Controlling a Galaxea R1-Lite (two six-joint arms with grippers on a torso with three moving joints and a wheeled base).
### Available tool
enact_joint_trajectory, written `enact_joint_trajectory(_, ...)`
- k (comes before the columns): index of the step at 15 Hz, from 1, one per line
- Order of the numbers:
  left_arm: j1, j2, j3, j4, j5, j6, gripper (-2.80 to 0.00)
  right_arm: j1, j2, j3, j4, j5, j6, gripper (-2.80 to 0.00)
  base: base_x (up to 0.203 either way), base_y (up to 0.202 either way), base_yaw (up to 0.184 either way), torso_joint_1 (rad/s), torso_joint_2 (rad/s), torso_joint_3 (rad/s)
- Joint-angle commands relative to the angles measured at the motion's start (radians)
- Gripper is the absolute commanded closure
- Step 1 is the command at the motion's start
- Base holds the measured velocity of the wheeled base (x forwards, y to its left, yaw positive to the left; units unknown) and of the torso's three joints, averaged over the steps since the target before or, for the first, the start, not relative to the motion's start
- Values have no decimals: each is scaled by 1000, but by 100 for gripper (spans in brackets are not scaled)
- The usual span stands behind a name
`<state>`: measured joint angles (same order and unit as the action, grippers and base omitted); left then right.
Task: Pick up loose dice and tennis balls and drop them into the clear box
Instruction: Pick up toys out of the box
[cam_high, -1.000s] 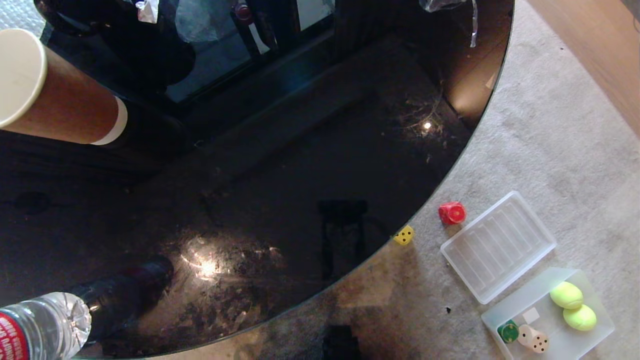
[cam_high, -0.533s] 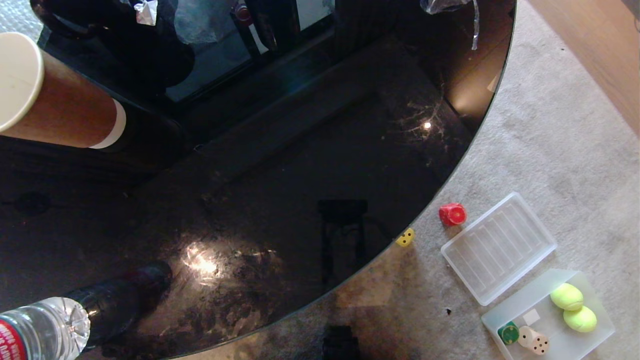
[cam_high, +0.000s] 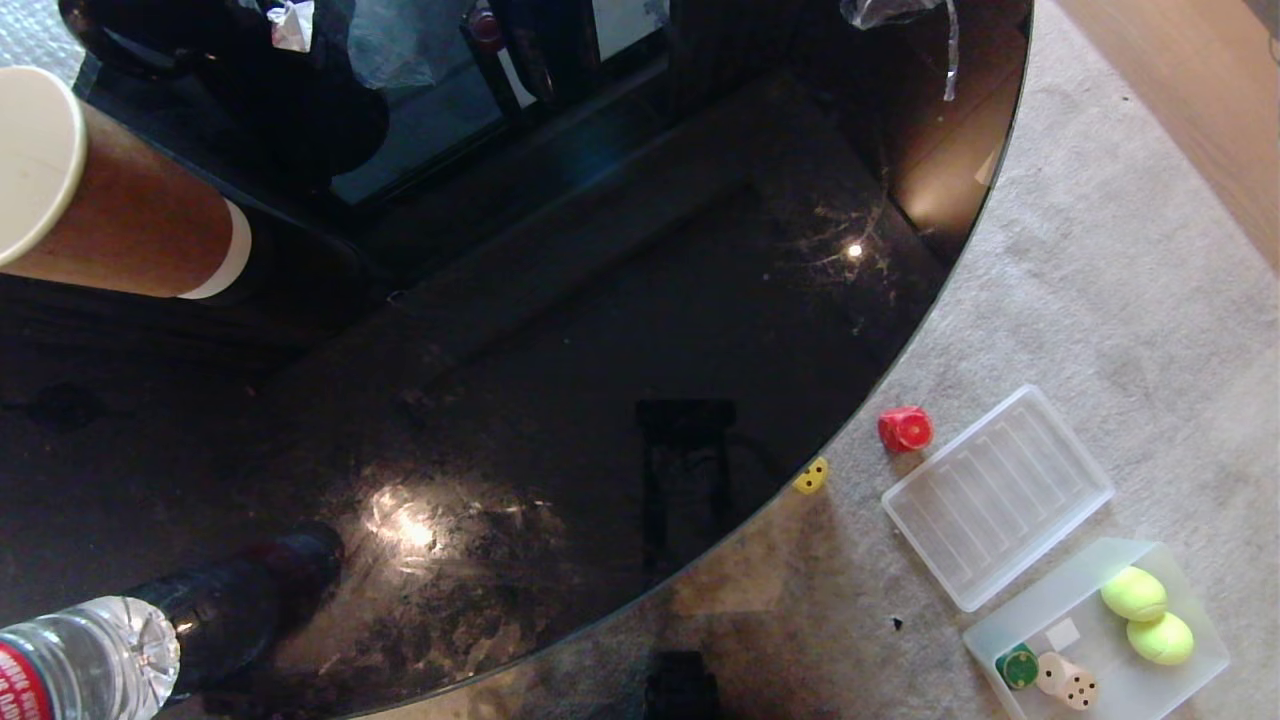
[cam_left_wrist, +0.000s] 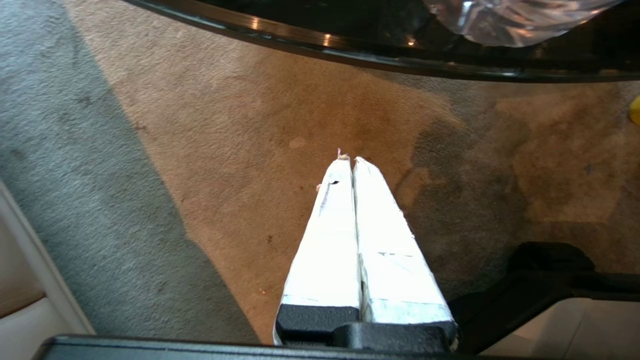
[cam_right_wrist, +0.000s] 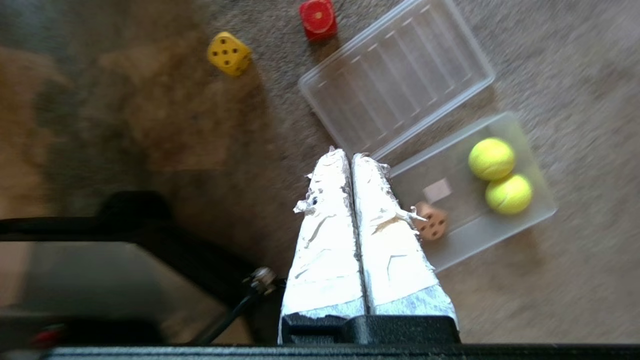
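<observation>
Right gripper (cam_right_wrist: 351, 157) closed, empty, short of the clear box (cam_right_wrist: 535, 220) (2 tennis balls (cam_right_wrist: 491, 159) inside); left gripper (cam_left_wrist: 349, 160) closed.

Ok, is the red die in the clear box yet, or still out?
Out. The red die sits on the carpet beside the ribbed lid, apart from the clear box.

Dice: four, namely red (cam_high: 904, 428), yellow (cam_high: 811, 475), green (cam_high: 1017, 665) and beige (cam_high: 1067, 680). Tennis balls: two (cam_high: 1133, 592) (cam_high: 1160, 637). One box (cam_high: 1190, 690), one lid (cam_high: 997, 497), one cup (cam_high: 110, 200), one bottle (cam_high: 80, 660).
</observation>
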<state>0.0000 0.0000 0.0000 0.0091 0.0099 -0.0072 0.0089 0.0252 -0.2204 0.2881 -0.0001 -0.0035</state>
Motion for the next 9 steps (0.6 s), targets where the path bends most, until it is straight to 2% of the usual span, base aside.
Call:
enact_joint_trajectory(1,0,0,0,0,1,0,0,1,115,-100,88,2,59,0,0,0,0,0,0,0)
enact_joint_trajectory(4,0,0,0,0,1,0,0,3,366,-165,44,5,182,0,0,0,0,0,0,0)
enact_joint_trajectory(9,0,0,0,0,1,0,0,19,829,-182,-340,6,306,0,0,0,0,0,0,0)
